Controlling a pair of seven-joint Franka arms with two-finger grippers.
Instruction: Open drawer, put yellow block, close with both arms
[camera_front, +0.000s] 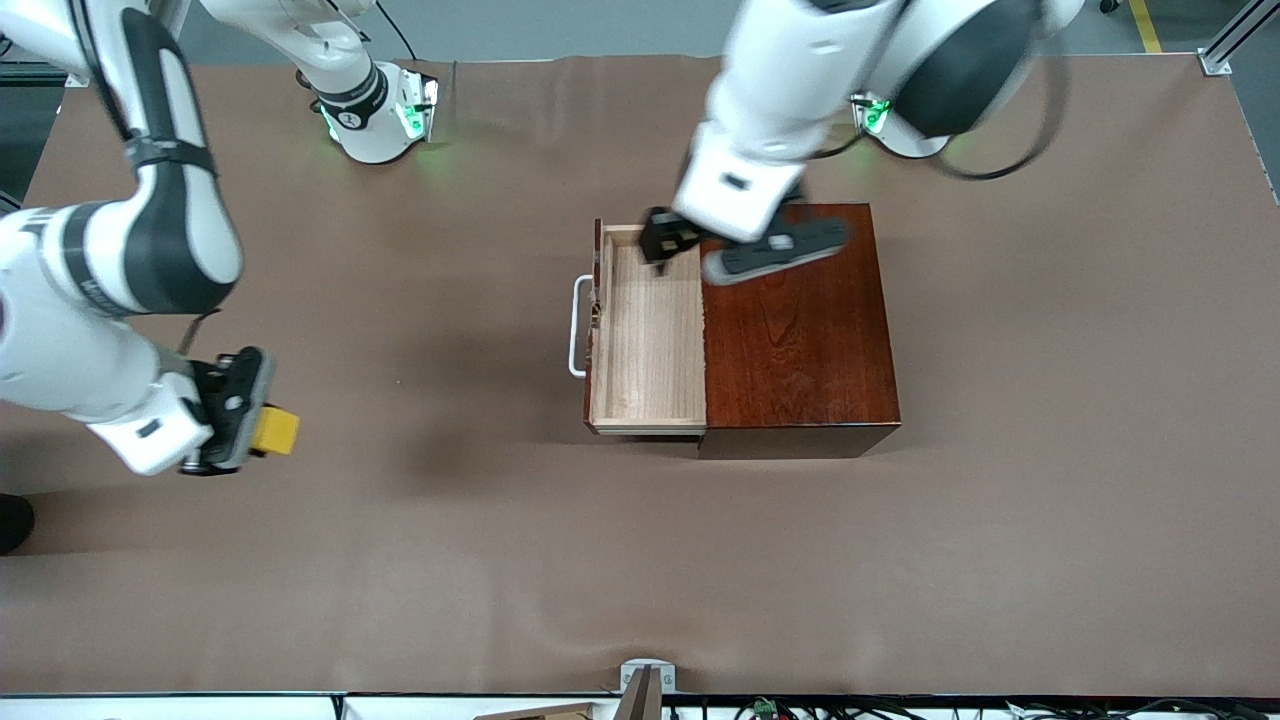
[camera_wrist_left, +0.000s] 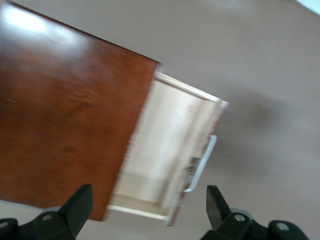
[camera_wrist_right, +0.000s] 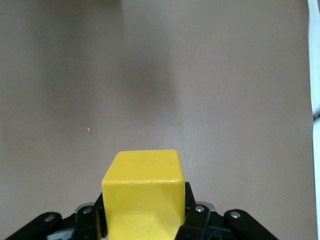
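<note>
The dark reddish-brown box (camera_front: 800, 320) stands mid-table. Its drawer (camera_front: 650, 330) is pulled out toward the right arm's end, and what shows of its pale wood inside is empty. The white bar handle (camera_front: 577, 326) is on the drawer's front. My left gripper (camera_front: 660, 245) is open and empty, over the drawer's corner farthest from the front camera. The left wrist view shows the drawer (camera_wrist_left: 165, 145), the box top (camera_wrist_left: 65, 115) and my open gripper (camera_wrist_left: 148, 200). My right gripper (camera_front: 262, 432) is shut on the yellow block (camera_front: 275, 431), over bare table toward the right arm's end. The right wrist view shows the block (camera_wrist_right: 142, 185) between the fingers (camera_wrist_right: 192, 215).
Brown paper covers the table (camera_front: 400, 560). A small metal bracket (camera_front: 647, 680) sits at the table edge nearest the front camera. The two arm bases (camera_front: 375, 115) stand along the edge farthest from the camera.
</note>
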